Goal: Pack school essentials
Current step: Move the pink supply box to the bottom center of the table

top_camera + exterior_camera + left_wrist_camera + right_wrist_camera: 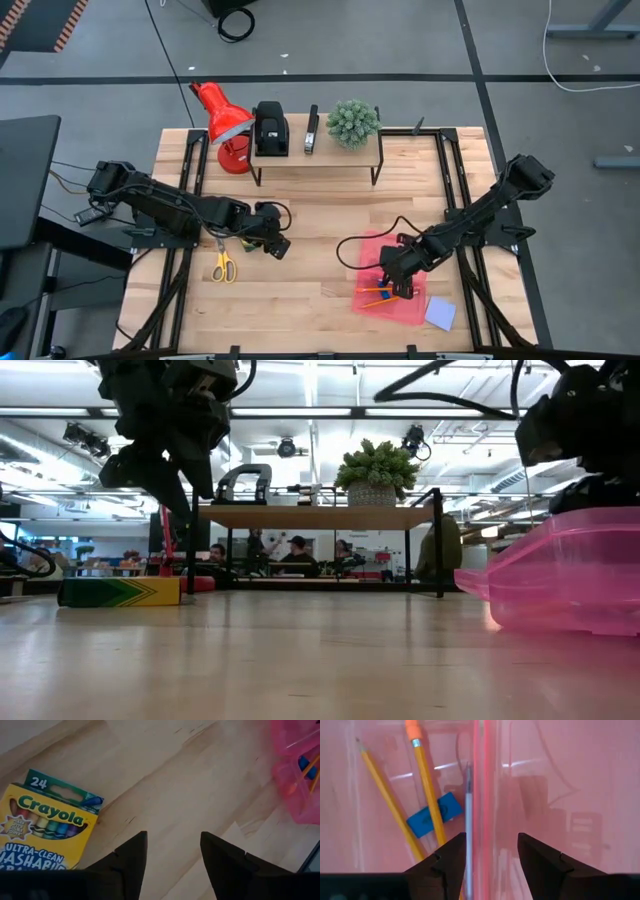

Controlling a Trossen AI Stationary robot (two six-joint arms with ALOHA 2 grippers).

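A pink see-through plastic pencil case lies open near the table's front right. In its open half I see two orange pencils (426, 790), a small blue eraser (434, 814) and a thin pen (468, 805). My right gripper (490, 837) hangs open just above the case, one finger on either side of its pink edge strip (479, 780). The yellow-green crayon box (45, 835) lies flat left of centre. My left gripper (172, 837) stands open above bare wood beside the box. Yellow-handled scissors (223, 266) lie at the front left, and a pale notepad (440, 313) lies right of the case.
A low wooden shelf (315, 155) at the far edge carries two black desk devices (270, 130) and a potted plant (353, 122). A red lamp (225, 125) stands at its left end. Black frame rails (450, 190) run along both sides of the table.
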